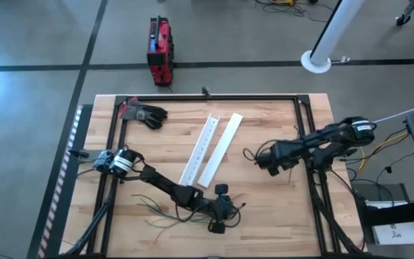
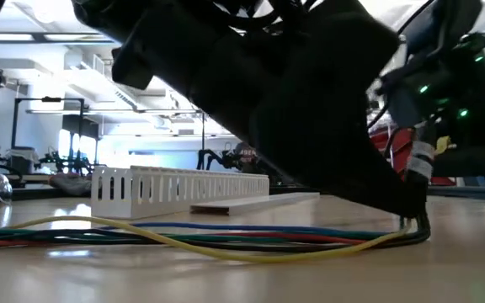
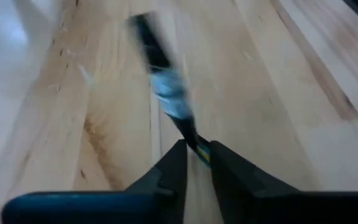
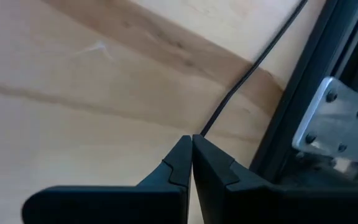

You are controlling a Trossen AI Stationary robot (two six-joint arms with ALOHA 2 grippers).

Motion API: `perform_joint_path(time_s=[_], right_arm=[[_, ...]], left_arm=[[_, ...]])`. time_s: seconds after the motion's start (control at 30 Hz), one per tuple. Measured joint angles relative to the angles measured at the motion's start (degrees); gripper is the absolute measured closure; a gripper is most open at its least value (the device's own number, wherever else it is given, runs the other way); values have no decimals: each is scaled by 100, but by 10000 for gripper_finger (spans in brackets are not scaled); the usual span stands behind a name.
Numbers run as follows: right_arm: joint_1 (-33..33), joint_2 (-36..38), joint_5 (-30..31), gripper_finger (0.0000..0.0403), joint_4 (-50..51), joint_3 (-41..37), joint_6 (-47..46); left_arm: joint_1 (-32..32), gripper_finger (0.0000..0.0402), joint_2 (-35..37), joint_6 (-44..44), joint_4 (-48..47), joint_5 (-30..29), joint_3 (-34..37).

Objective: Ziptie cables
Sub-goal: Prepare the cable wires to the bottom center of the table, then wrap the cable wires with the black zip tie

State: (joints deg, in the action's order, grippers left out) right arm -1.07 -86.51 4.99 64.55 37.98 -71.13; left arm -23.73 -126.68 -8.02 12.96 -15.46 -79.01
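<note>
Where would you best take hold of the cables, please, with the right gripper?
Probably on the bunched stretch beside the left gripper, coming from above with the jaws across the wires. There the cables lie flat and close together, whereas farther off they fan apart.

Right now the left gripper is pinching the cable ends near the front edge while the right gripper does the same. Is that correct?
Not quite: the left gripper does pinch the cables, but the right gripper is shut on a thin black zip tie, fingertips together over bare wood, as the right wrist view shows.
</note>
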Motion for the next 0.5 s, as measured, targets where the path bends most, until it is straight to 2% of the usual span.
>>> perform_joint_path(time_s=[0.23, 0.5], right_arm=[[1060, -189, -237, 403, 213, 119, 916], [1498, -506, 76, 403, 712, 201, 965]], left_arm=[[-11, 258, 310, 429, -762, 1, 3], [17, 214, 311, 446, -757, -1, 1]])
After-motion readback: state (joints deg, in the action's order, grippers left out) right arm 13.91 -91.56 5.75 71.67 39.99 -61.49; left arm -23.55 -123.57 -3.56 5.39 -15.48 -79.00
